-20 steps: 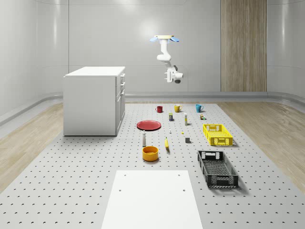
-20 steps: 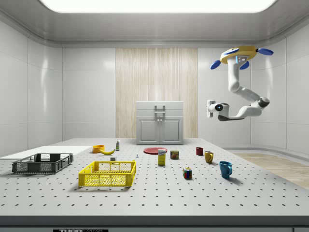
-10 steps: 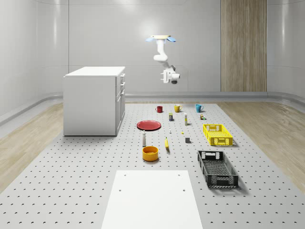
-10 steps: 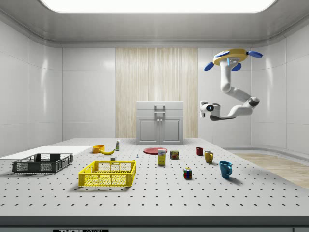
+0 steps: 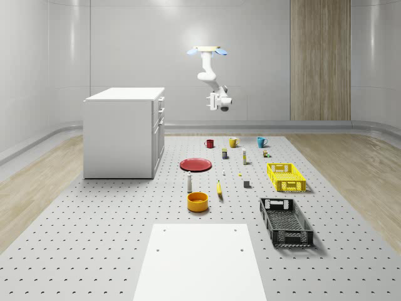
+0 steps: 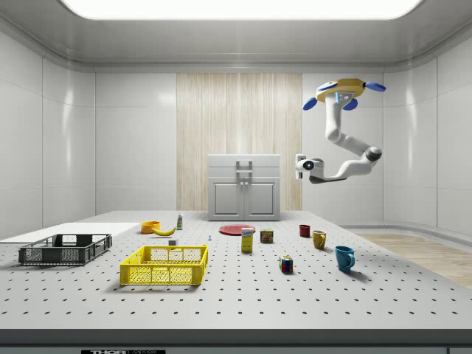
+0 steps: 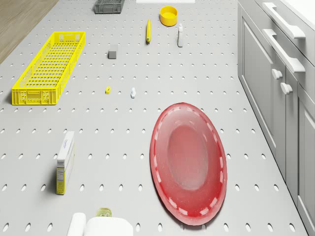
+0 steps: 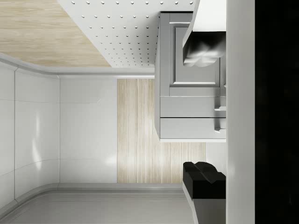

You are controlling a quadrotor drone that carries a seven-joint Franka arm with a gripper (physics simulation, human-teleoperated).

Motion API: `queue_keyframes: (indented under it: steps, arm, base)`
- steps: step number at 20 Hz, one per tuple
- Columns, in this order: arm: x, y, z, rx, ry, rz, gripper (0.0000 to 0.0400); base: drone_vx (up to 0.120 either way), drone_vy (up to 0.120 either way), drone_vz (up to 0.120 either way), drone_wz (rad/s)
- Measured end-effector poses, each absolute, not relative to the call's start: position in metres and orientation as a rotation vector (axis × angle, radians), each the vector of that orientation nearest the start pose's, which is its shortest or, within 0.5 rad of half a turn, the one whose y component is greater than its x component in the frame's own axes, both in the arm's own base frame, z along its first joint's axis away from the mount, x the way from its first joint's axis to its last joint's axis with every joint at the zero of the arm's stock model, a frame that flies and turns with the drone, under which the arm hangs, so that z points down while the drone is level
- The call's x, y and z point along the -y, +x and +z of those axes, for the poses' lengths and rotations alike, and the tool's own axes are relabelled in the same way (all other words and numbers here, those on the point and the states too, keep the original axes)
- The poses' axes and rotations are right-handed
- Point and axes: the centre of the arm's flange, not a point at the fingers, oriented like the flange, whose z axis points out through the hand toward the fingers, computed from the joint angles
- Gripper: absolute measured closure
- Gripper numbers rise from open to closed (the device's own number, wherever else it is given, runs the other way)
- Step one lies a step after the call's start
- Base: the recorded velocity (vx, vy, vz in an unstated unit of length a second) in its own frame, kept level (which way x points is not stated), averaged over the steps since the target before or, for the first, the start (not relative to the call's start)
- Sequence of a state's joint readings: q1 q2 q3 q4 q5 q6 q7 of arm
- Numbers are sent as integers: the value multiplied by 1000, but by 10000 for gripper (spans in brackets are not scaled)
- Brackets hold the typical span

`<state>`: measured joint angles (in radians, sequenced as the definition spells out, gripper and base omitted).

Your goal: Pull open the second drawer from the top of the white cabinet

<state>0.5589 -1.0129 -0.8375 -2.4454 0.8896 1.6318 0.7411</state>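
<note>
Your target, the second drawer (image 6: 244, 174) of the white cabinet (image 5: 124, 132), sits shut, well ahead of the fingers (image 8: 203, 52), level with them. The fingers are spread apart with nothing between them. Your drone (image 6: 340, 91) hovers high above the desk (image 5: 125, 213), over the end with the mugs.

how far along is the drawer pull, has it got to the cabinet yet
Nothing is done yet: every drawer of the white cabinet looks shut. In hand is the approach: the drone hovers high above the table, off the cabinet's front, its open gripper pointed toward the cabinet. Left: reach the second drawer's handle, grasp, pull.
</note>
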Motion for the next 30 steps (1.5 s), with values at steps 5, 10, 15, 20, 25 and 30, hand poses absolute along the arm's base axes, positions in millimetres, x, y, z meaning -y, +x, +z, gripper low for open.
queue_keyframes:
  steps: [5,10,15,20,25,30]
  arm:
    - [100,307,591,-612,-1484,613,100]
    - [100,307,591,-612,-1484,613,100]
    - [100,307,591,-612,-1484,613,100]
    - [100,307,591,-612,-1484,613,100]
    - [100,307,591,-612,-1484,613,100]
    - [100,307,591,-613,-1484,613,100]
  base:
    - [120,-120,0,0]
    - [120,-120,0,0]
    - [120,-120,0,0]
    - [120,-24,0,0]
    - [120,-40,0,0]
    - [120,-112,0,0]
